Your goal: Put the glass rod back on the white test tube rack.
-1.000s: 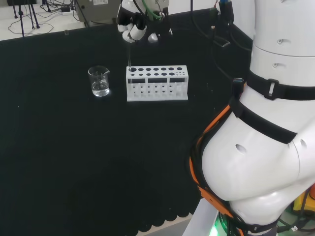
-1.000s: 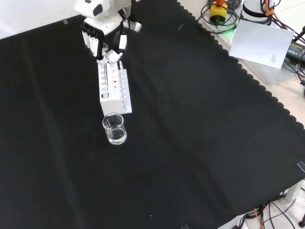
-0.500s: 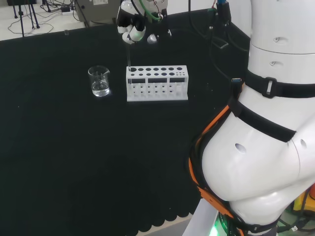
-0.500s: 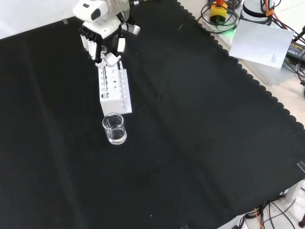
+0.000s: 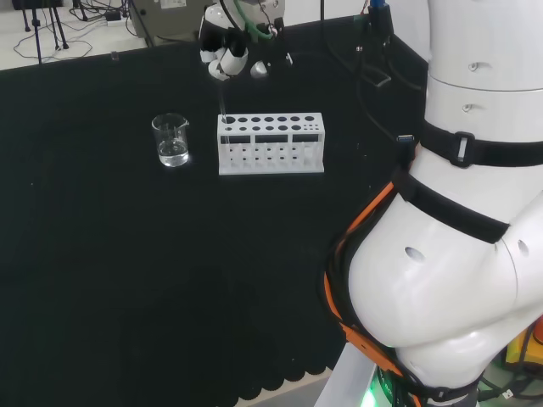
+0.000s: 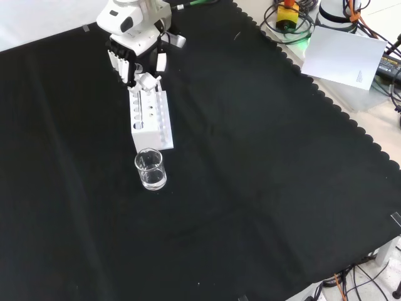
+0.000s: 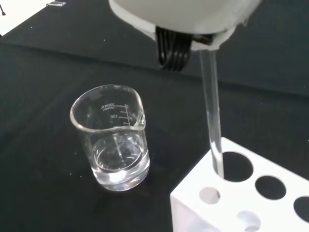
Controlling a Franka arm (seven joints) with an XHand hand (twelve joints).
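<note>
The white test tube rack [image 5: 270, 142] lies on the black cloth, also seen in the front view [image 6: 150, 120]. My hand [image 5: 227, 49] hangs above the rack's end nearest the beaker, its fingers curled round the top of the clear glass rod [image 5: 222, 100]. In the wrist view the glass rod [image 7: 211, 111] runs nearly upright from the blurred white hand [image 7: 183, 14] down into the end hole of the rack [image 7: 241, 193]. In the front view the hand [image 6: 133, 49] sits over the rack's far end.
A glass beaker [image 5: 172, 140] with a little clear liquid stands just beyond the rack's end, close to the rod; the front view has the beaker [image 6: 150, 169] nearer the camera, and the wrist view brings the beaker [image 7: 113, 140] up large. The arm's white links [image 5: 458, 254] stand at the head view's right.
The hand has crept a little downward in both the head and front views. The rod stays at the rack's end hole; rack and beaker have not moved.
</note>
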